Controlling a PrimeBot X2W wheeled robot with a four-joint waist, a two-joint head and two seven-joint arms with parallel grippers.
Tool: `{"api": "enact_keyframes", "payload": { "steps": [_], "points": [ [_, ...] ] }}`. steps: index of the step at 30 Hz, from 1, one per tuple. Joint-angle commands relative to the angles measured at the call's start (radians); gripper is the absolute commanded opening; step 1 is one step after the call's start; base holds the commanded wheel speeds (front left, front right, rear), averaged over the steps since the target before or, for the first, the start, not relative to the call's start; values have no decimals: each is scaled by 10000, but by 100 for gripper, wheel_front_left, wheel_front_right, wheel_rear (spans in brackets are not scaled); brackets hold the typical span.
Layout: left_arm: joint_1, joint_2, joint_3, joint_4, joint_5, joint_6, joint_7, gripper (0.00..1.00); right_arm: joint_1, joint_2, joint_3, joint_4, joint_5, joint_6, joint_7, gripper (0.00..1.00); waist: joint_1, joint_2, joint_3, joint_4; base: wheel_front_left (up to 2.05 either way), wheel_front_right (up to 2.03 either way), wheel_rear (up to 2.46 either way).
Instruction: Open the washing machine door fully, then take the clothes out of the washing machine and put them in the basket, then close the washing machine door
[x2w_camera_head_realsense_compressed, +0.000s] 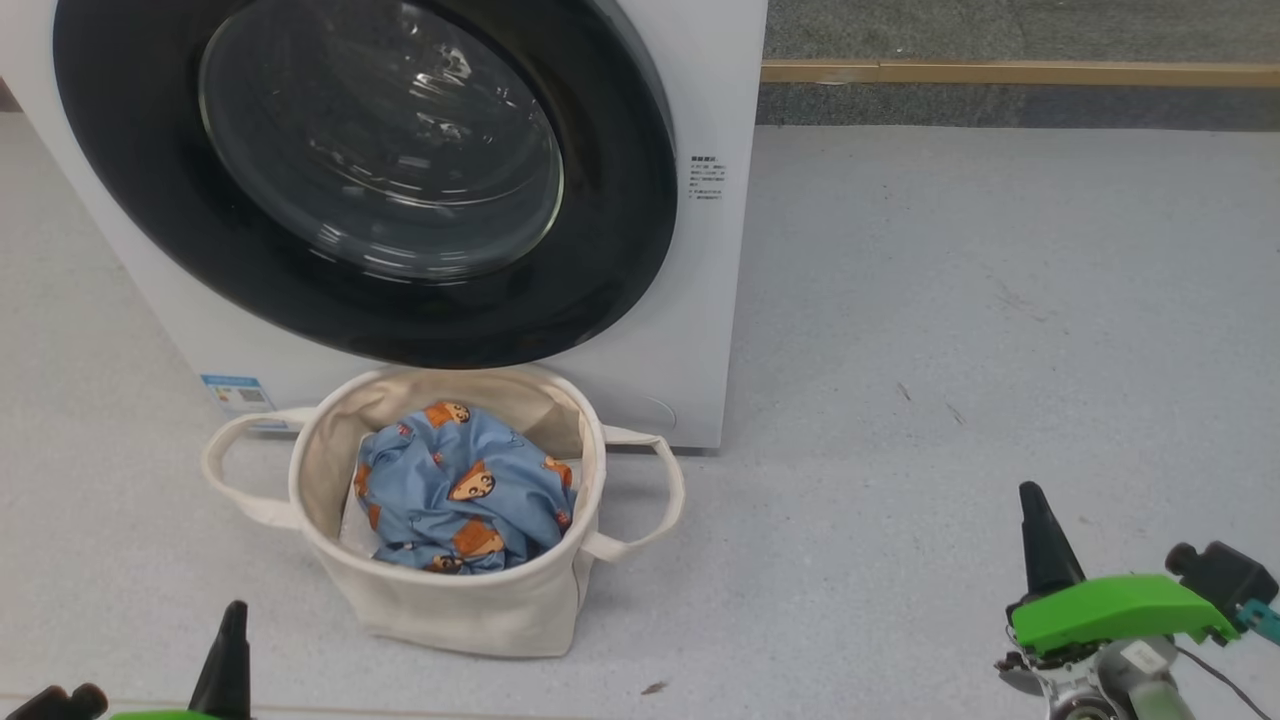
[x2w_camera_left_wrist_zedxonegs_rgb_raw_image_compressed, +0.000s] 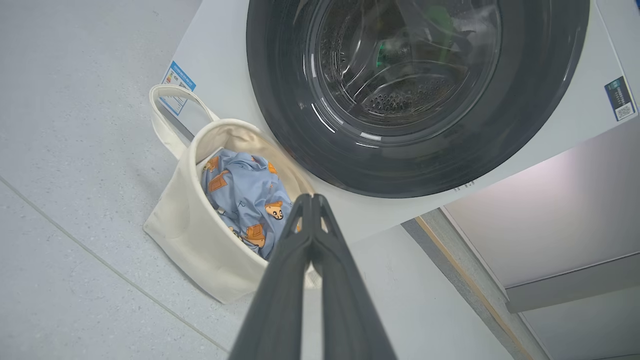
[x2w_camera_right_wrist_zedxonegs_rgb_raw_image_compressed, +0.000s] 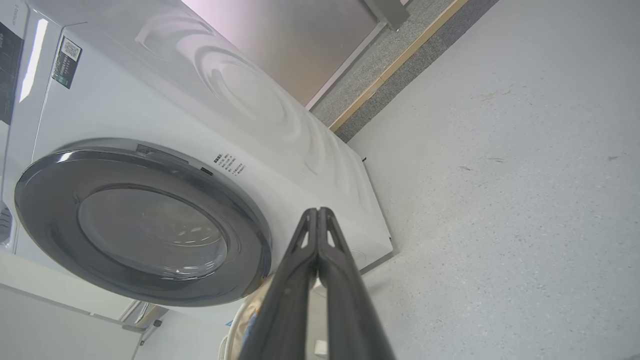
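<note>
The white washing machine (x2w_camera_head_realsense_compressed: 700, 300) stands at the top left, and its washing machine door (x2w_camera_head_realsense_compressed: 620, 250), black-rimmed with a glass bowl, lies flat against the front. Before it on the floor sits the cream basket (x2w_camera_head_realsense_compressed: 460, 610), holding the light blue bear-print clothes (x2w_camera_head_realsense_compressed: 465, 490). My left gripper (x2w_camera_head_realsense_compressed: 232, 615) is shut at the bottom left, short of the basket, with nothing in it. At the lower right my right gripper (x2w_camera_head_realsense_compressed: 1032, 497) is shut and empty over bare floor. The left wrist view shows my left gripper (x2w_camera_left_wrist_zedxonegs_rgb_raw_image_compressed: 311, 199) over the basket (x2w_camera_left_wrist_zedxonegs_rgb_raw_image_compressed: 195, 240) and clothes (x2w_camera_left_wrist_zedxonegs_rgb_raw_image_compressed: 245, 190). The right wrist view has my right gripper (x2w_camera_right_wrist_zedxonegs_rgb_raw_image_compressed: 317, 212) before the door (x2w_camera_right_wrist_zedxonegs_rgb_raw_image_compressed: 60, 240).
Grey speckled floor (x2w_camera_head_realsense_compressed: 950, 350) spreads to the right of the machine. A wooden strip (x2w_camera_head_realsense_compressed: 1020, 72) runs along the base of the far wall. One basket handle (x2w_camera_head_realsense_compressed: 660, 490) sticks out toward the right.
</note>
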Motion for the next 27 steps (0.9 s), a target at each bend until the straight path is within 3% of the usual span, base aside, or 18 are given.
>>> {"api": "enact_keyframes", "payload": {
  "steps": [1, 27],
  "points": [
    [-514, 87, 309, -359, -210, -32, 81, 0, -152, -52, 38, -418, 282, 0, 91, 0, -1, 0, 3, 13, 0, 0, 0],
    [-549, -698, 746, -823, -2356, -48, 860, 0, 164, -52, -258, -981, 3221, -1, 888, 0, -1, 0, 74, 283, 0, 0, 0]
  ]
}}
